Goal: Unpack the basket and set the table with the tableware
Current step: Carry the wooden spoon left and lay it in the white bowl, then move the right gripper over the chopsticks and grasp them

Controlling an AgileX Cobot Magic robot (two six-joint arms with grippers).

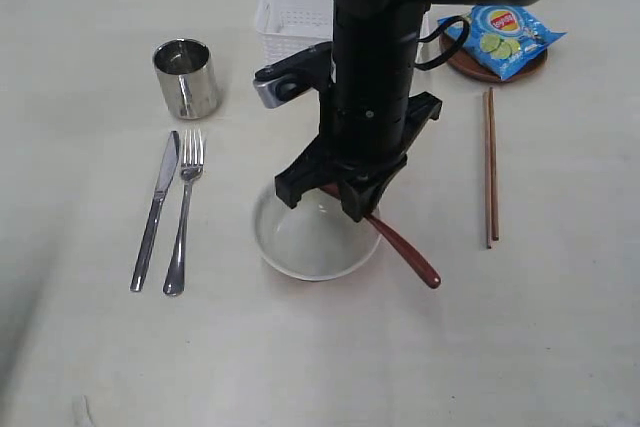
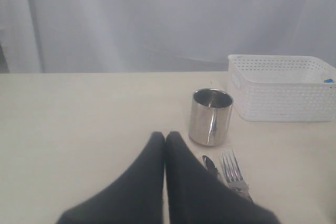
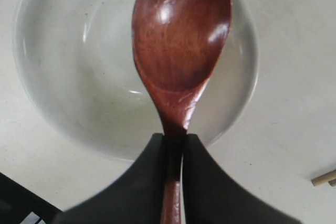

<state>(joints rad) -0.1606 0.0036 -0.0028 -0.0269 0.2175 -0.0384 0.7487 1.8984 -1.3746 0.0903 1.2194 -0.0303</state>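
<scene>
Spoon — in right gripper, over bowl

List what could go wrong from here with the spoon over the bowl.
1. The right gripper pinches the spoon only at its thin neck, so it may swivel or slip in the grip.
2. The handle sticks out past the rim of the bowl; released like this, the spoon might tip out onto the table.
3. Going lower could press the spoon head into the bowl and shove it.
</scene>
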